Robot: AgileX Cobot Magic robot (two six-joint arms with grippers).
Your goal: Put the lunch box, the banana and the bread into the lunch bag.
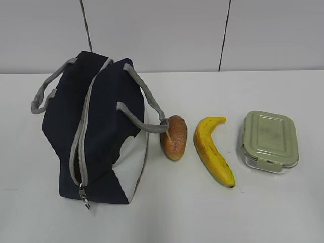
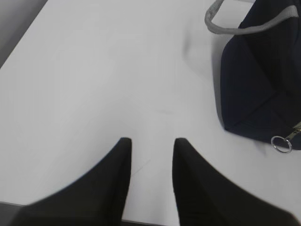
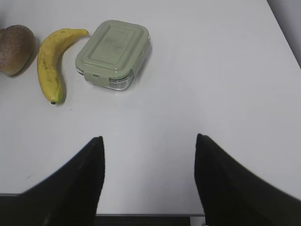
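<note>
I see both pincers, left and right, parted, empty; zipped navy fabric lunch bag at 9 o'clock.

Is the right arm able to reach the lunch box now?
Probably yes: the right gripper is open and empty, and only bare table lies between it and the lunch box; the banana lies beside it.

A grey handle is draping onto the bread; narrow gaps are separating bread, banana and lunch box
</note>
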